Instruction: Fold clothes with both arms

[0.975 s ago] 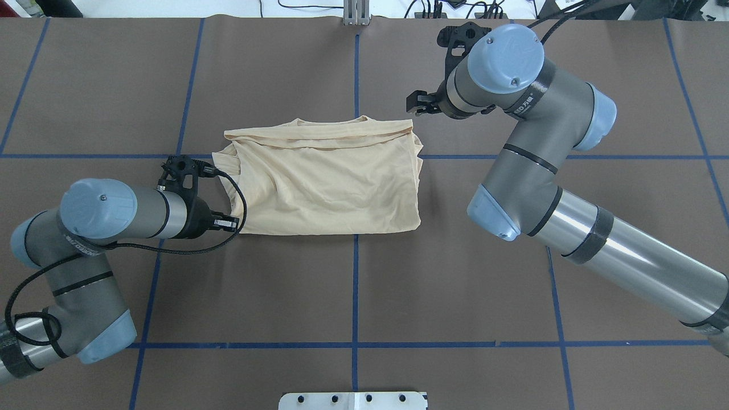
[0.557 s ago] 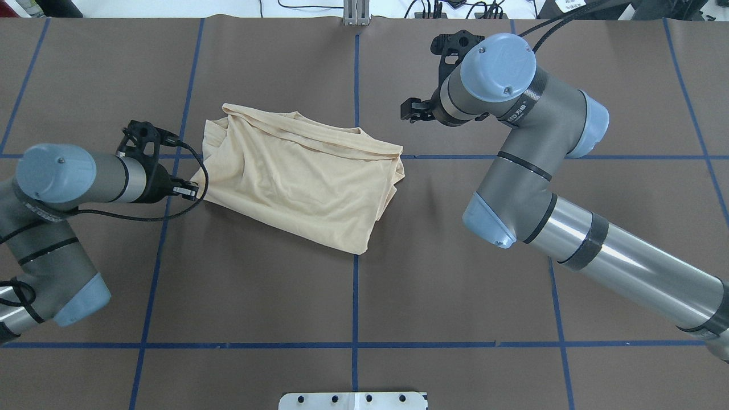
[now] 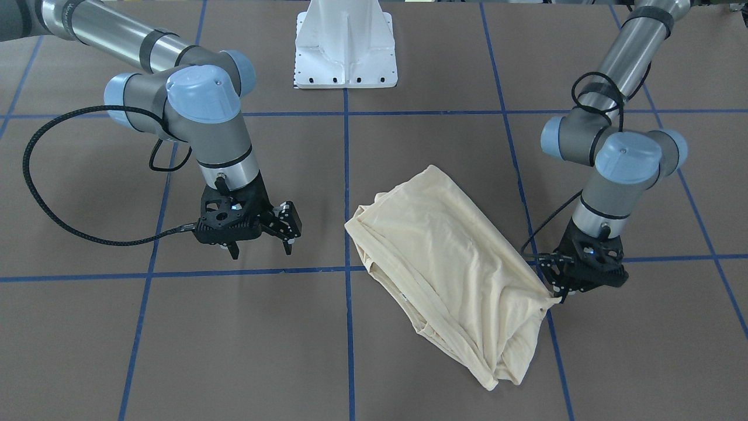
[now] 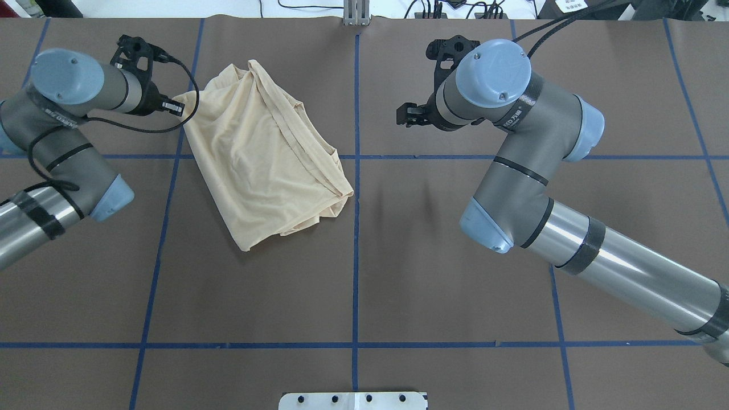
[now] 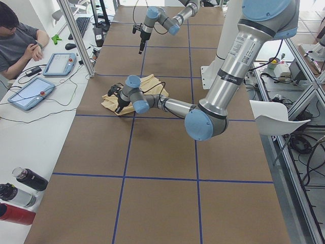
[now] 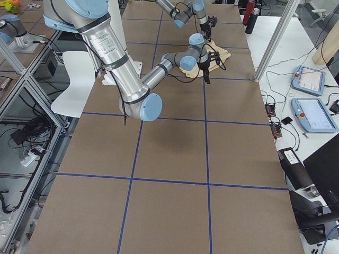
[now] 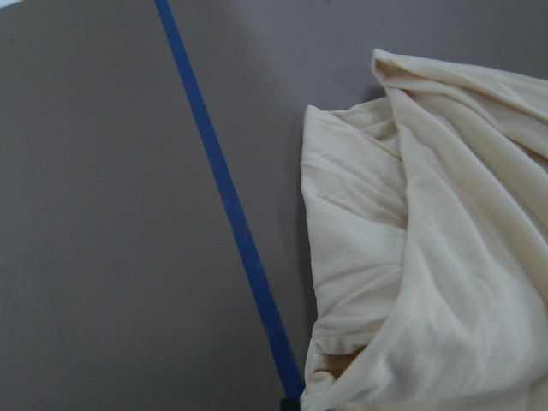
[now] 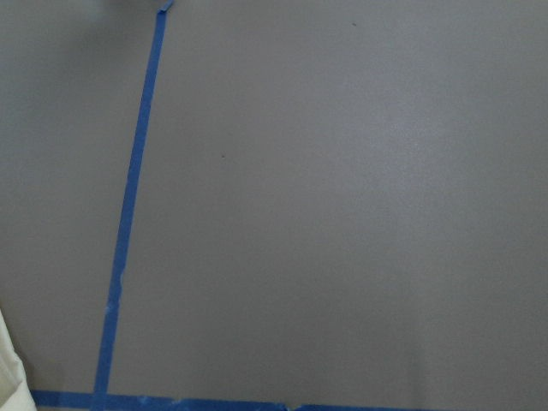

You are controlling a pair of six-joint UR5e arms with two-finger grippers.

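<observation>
Your left end effector (image 4: 177, 108), clamped on the shirt (image 4: 262, 159) corner, has swung it upper-left, skewing the fold, while your right end effector (image 3: 261, 250) hangs open and empty.

Bright, even light (soft shadows), sharp focus.

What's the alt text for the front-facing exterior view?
A loosely folded cream shirt lies diagonally on a brown, blue-taped table, one corner pinched by the left claw at the view's right. The right claw hangs open at the view's left, clear of it.
</observation>
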